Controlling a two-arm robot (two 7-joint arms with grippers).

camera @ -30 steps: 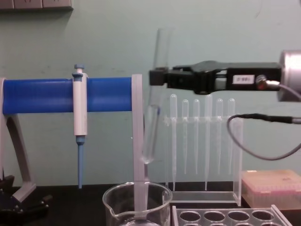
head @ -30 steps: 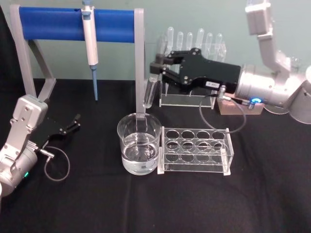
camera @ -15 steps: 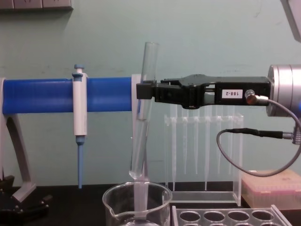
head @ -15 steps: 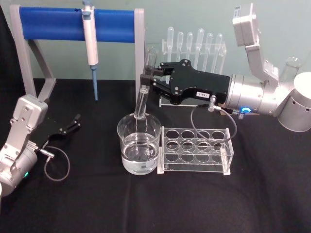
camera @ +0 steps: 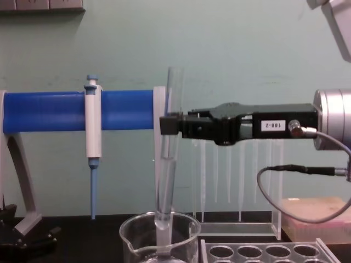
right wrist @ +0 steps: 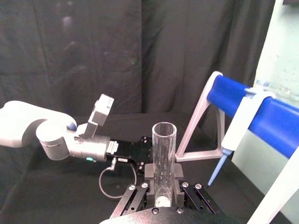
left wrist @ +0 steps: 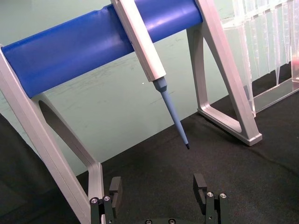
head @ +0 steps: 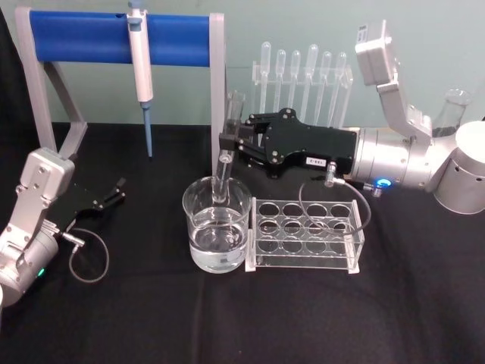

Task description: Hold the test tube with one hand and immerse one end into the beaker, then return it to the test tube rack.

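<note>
R gripper clamped on test tube, near-upright, lower end inside beaker. L gripper parked far left, fingers apart, empty.

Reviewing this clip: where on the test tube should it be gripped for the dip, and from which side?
Grip the test tube on its upper part, below the open rim, coming sideways from the robot's right, as the right gripper does. The tube stands nearly upright and its lower end must stay free inside the beaker. The left gripper lies parked, open, at left.
</note>
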